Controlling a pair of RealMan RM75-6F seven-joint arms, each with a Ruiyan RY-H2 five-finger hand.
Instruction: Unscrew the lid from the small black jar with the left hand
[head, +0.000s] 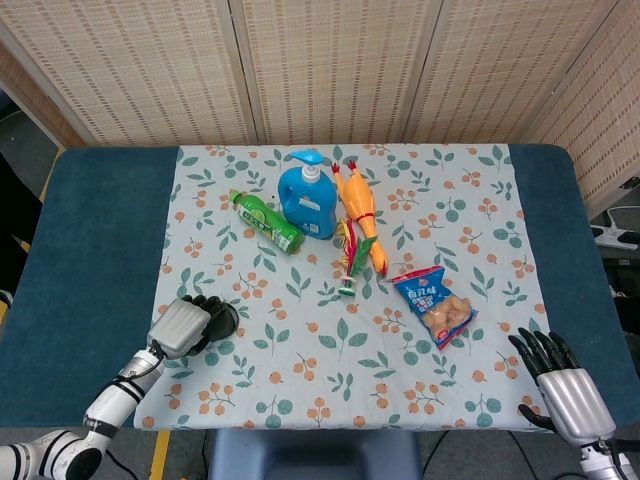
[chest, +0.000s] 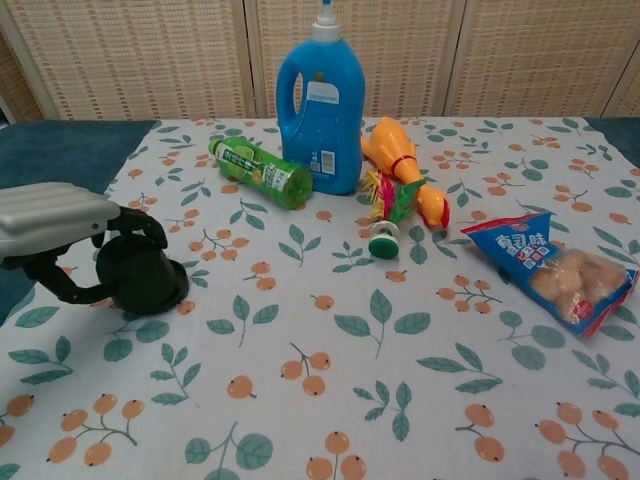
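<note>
The small black jar (chest: 142, 276) stands on the floral cloth near the table's left front, mostly covered in the head view, where only its dark edge (head: 226, 319) shows. My left hand (chest: 52, 226) (head: 184, 325) wraps over it from the left, black fingers (chest: 135, 224) curled across its top and thumb hooked around the near side. Whether the lid sits tight or loose cannot be made out. My right hand (head: 566, 384) lies at the table's front right corner, fingers apart, holding nothing; the chest view does not show it.
Behind the jar lie a green bottle (chest: 262, 172), a tall blue detergent bottle (chest: 321, 104), a rubber chicken toy (chest: 404, 176) and a small green-capped piece (chest: 383, 241). A blue snack bag (chest: 556, 268) lies to the right. Blue table surface (head: 90, 240) borders the cloth.
</note>
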